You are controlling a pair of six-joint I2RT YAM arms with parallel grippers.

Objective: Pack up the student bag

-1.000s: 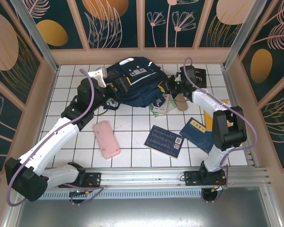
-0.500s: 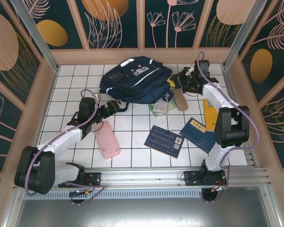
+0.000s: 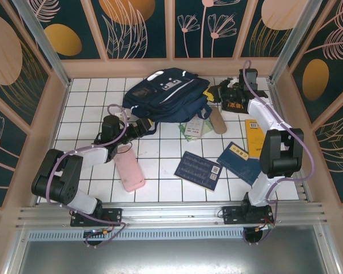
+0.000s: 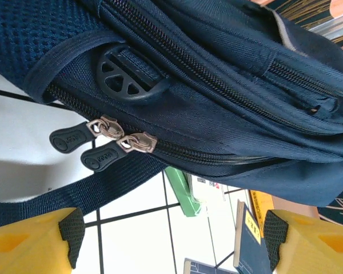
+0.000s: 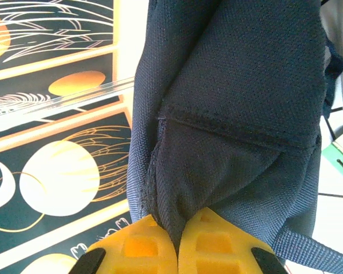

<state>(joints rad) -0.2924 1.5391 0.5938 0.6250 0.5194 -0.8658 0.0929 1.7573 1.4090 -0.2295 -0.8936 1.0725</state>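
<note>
The student bag (image 3: pixel 168 94), a navy backpack with white stripes, lies at the back middle of the tiled table. My right gripper (image 3: pixel 214 94) is shut on a fold of its mesh fabric at the bag's right end; in the right wrist view the yellow fingers (image 5: pixel 140 245) pinch the dark cloth (image 5: pixel 228 114). My left gripper (image 3: pixel 143 127) sits low by the bag's near-left side, open, its yellow fingers (image 4: pixel 28 242) wide apart with only tile and a strap between them. Two zipper pulls (image 4: pixel 103 145) on the student bag (image 4: pixel 217 74) lie just ahead of it, both at the same end of the zip.
A pink pouch (image 3: pixel 128 168) lies by the left forearm. Two blue books (image 3: pixel 199 170) (image 3: pixel 240 161), a yellow book (image 3: pixel 254 137), a green-edged book (image 3: pixel 194 128) and a brown flat item (image 3: pixel 217 121) lie near and right of the bag. Walls enclose the table.
The left arm has drawn back and down from the bag's top-left to its near side. The right gripper has drawn the bag's right end a little toward the back right.
</note>
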